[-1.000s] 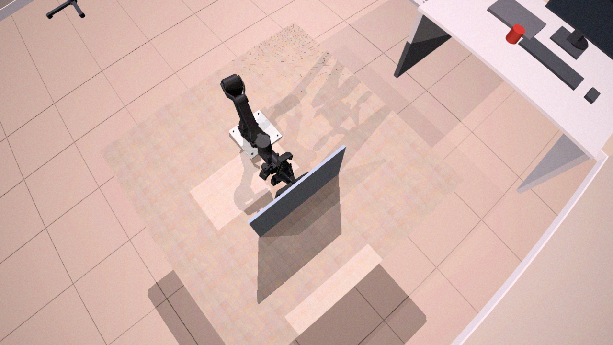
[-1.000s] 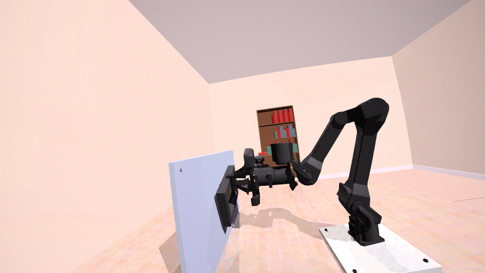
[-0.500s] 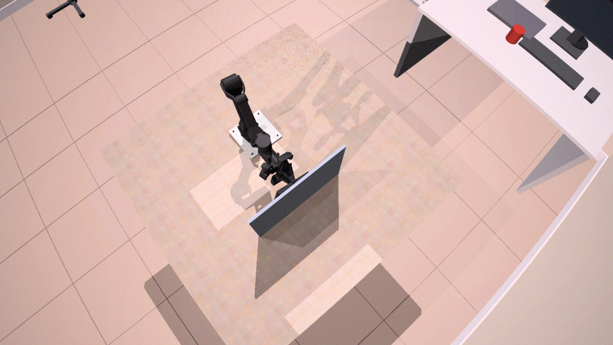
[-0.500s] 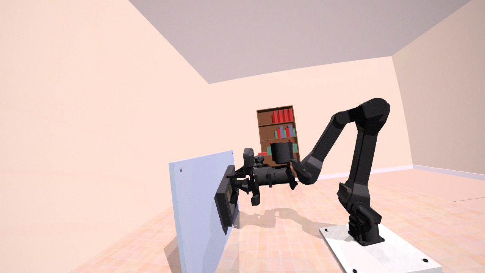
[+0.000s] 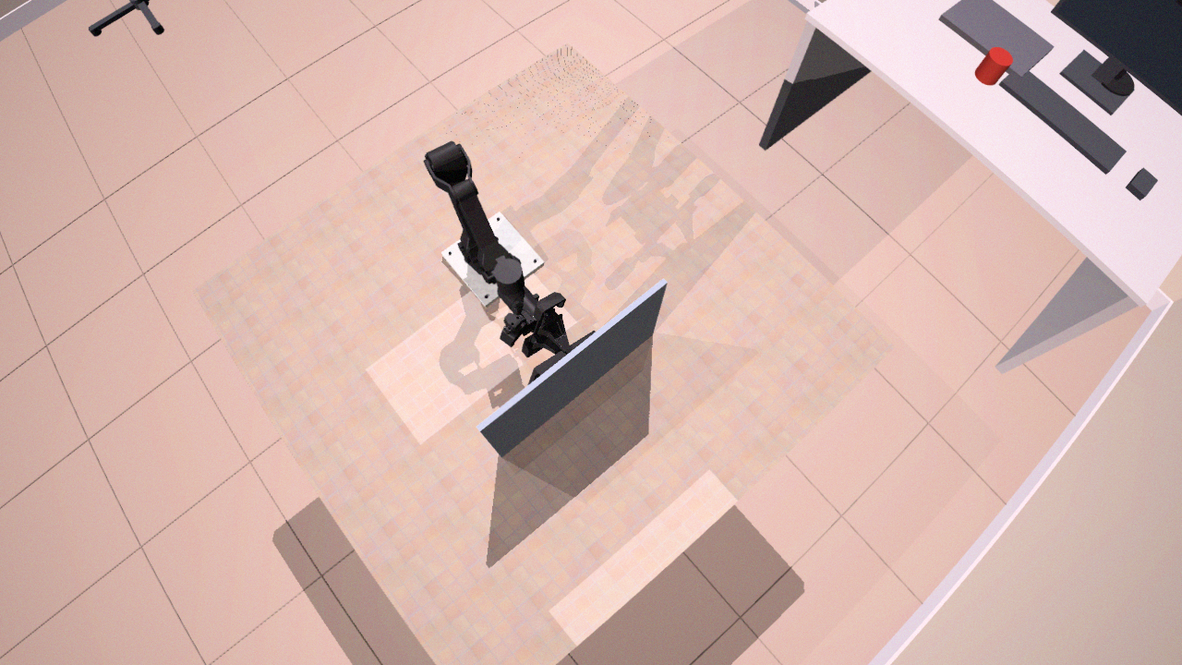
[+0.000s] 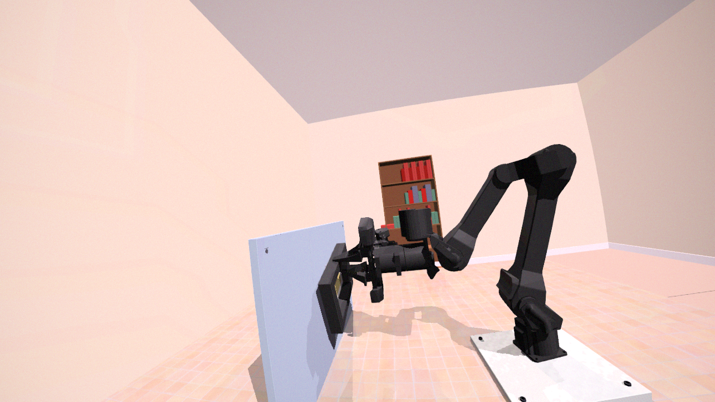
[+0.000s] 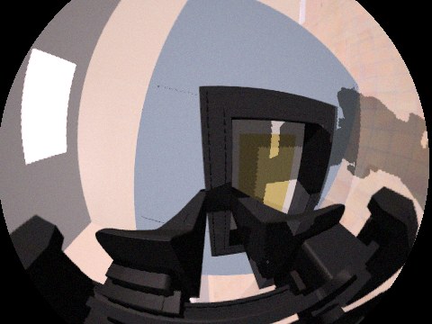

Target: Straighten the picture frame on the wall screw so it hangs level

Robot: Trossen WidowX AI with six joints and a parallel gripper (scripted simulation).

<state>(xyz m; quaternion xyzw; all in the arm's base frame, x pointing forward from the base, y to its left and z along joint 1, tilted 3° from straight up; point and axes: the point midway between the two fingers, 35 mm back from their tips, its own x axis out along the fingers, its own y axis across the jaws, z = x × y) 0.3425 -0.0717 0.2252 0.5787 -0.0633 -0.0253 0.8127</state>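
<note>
The dark picture frame [image 5: 542,364] [image 6: 325,305] [image 7: 216,135] with its yellow picture is at the front of the pale blue panel [image 6: 295,259] [image 7: 175,135]. In the exterior view its top slopes down toward the end nearer that camera, so it looks crooked. My gripper [image 6: 344,264] [image 7: 217,193] is shut on the frame's top bar, one finger above and one below. The grip is off the middle, toward the lower end. The wrist view shows up as left. The wall screw and the notched strip are hidden behind the frame.
The arm stands on a white base plate [image 5: 498,235] [image 6: 570,369] in front of the panel. A white desk [image 5: 975,165] with a red cup [image 5: 993,66] stands well beyond it. A bookshelf [image 6: 392,195] is in the background.
</note>
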